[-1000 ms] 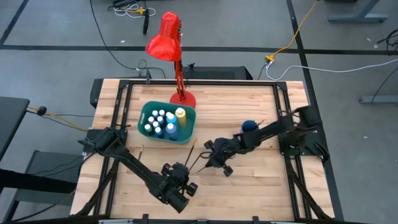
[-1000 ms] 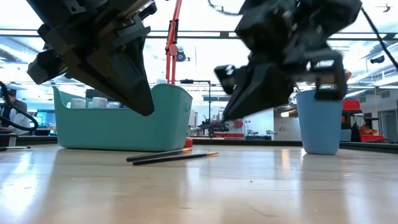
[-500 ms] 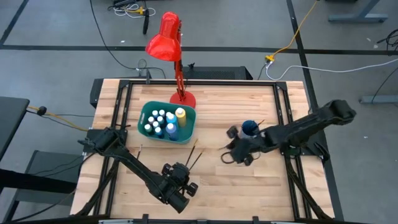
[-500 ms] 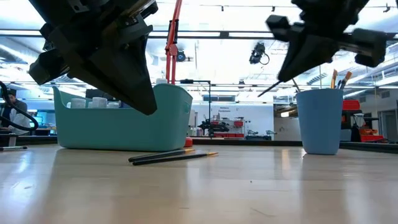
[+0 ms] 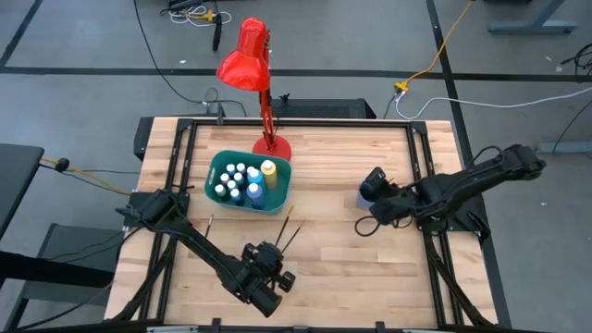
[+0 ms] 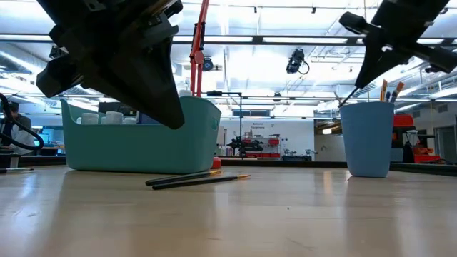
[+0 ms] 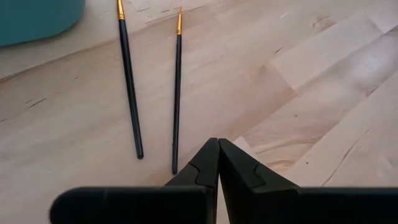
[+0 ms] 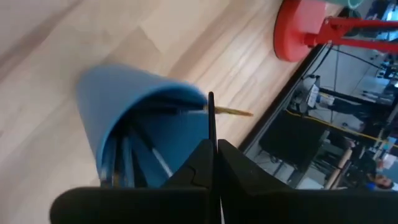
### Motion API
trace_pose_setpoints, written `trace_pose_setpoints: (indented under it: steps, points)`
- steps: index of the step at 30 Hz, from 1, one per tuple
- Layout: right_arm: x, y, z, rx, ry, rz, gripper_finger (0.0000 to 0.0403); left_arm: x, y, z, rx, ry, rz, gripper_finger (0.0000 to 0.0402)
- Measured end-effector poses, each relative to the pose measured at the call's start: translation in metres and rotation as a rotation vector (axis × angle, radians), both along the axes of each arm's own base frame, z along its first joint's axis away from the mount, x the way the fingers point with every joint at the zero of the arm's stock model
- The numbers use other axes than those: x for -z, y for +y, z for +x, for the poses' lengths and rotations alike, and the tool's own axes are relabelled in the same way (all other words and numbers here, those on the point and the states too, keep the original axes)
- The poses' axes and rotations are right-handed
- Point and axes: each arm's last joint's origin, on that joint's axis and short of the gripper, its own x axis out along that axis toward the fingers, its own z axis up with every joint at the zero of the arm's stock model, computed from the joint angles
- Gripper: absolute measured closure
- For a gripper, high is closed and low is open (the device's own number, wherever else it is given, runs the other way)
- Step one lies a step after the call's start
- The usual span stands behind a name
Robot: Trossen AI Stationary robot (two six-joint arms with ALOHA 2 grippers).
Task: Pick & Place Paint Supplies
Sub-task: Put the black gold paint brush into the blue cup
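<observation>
Surface: pale wooden plank table (image 5: 314, 268), dark metal rails along its edges; grey floor around it, cables trailing across.

Red desk lamp (image 5: 248, 57): round base at the far side of the table, head leaning out beyond the far edge.

Teal plastic bin (image 5: 215, 174): just in front of the lamp base; holding white-capped paint bottles (image 5: 237, 178) of several colours and one taller yellow bottle (image 5: 269, 170) at its right end.

Two thin dark-handled brushes (image 7: 127, 81): flat on bare wood just in front of the bin, side by side, gold ferrules toward the bin, apart from each other.

Blue cup (image 6: 367, 139): upright on the right half of the table, brush ends standing up out of its rim.

Right gripper (image 8: 214, 149): above and just beside the cup; fingers clamped together on one thin dark brush (image 8: 211, 115) whose end reaches over the cup's mouth.

Left gripper (image 7: 218, 154): low over the near middle of the table, close to the near ends of the two loose brushes; fingers together, nothing between them.

Room, low view: bright workshop with ceiling lights, shelving and benches behind; a person (image 6: 14, 128) at the far left edge.
</observation>
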Motion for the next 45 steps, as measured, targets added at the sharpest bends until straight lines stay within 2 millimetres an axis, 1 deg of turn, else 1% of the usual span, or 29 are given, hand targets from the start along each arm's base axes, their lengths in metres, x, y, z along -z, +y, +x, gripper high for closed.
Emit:
trace_pose_setpoints:
  steps: [4, 11, 17, 25, 27, 31, 37, 45]
  points:
    - [-0.006, -0.003, -0.009, -0.033, 0.017, -0.018, 0.0394, 0.0, 0.0, 0.0, 0.0, -0.002, -0.001, 0.0388]
    - [-0.009, -0.005, -0.016, -0.082, 0.054, -0.033, 0.0394, -0.001, -0.002, 0.002, -0.002, -0.03, -0.017, 0.0386]
    - [-0.004, 0.0, -0.018, -0.187, 0.158, 0.164, 0.039, -0.002, -0.002, 0.004, -0.006, -0.052, -0.017, 0.0384]
    - [-0.002, 0.004, -0.007, -0.207, 0.11, 0.195, 0.0385, -0.003, -0.004, 0.006, 0.012, -0.075, -0.015, 0.0384]
    - [-0.001, 0.004, -0.005, -0.194, 0.111, 0.163, 0.0382, -0.003, -0.004, 0.006, 0.015, -0.074, -0.013, 0.0384]
    - [0.003, 0.003, 0.0, -0.134, 0.1, 0.069, 0.0366, -0.003, -0.004, 0.006, 0.016, -0.073, -0.012, 0.0384]
    - [0.01, 0.005, 0.006, -0.113, 0.131, 0.073, 0.0339, -0.003, -0.004, 0.006, 0.018, -0.072, -0.011, 0.0384]
    - [0.014, 0.004, 0.01, -0.058, 0.12, 0.012, 0.0307, -0.003, -0.004, 0.006, 0.018, -0.071, -0.012, 0.0384]
